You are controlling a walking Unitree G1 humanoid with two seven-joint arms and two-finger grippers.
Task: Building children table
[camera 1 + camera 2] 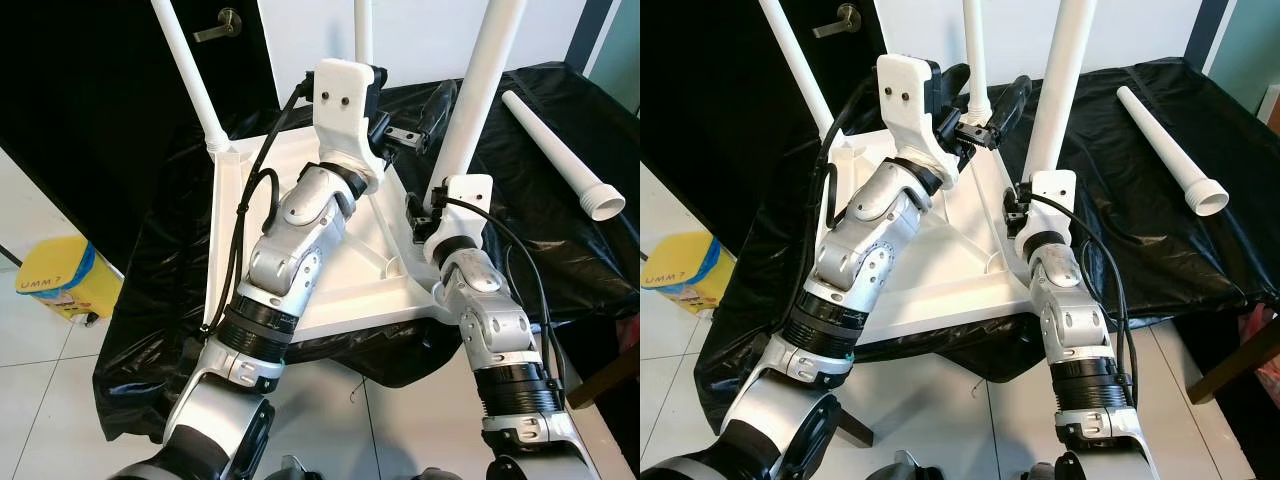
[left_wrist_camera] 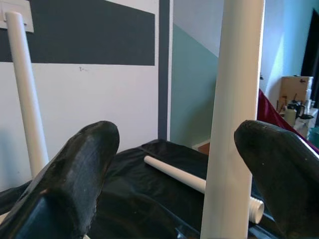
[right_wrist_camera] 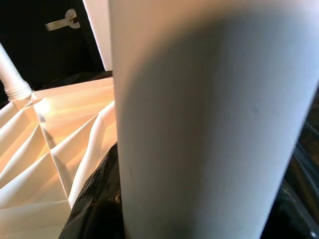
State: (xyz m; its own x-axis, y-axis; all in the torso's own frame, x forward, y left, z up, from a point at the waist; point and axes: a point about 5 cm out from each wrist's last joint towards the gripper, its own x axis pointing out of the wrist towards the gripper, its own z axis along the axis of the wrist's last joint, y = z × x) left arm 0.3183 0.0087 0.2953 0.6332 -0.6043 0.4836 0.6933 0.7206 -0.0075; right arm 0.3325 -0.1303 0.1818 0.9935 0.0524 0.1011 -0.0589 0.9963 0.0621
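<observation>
White tabletop (image 1: pixel 345 285) upside-down; three legs (image 1: pixel 478 95) upright, fourth leg (image 1: pixel 560 155) loose.

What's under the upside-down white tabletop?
The tabletop lies upside down on a black sheet that spreads past its edges and also carries a loose leg. Whatever supports the sheet is covered.

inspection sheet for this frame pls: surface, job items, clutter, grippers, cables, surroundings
Surface: black sheet draped over the work table.
Job's things: white tabletop lies upside down; three legs stand in it, near-right leg included; loose leg lies on the sheet.
Clutter: nothing seen.
Grippers: left gripper open beside the upper part of the near-right leg; right gripper shut on the near-right leg.
Cables: black cables along both arms.
Surroundings: yellow bin on tiled floor, dark door with handle.
</observation>
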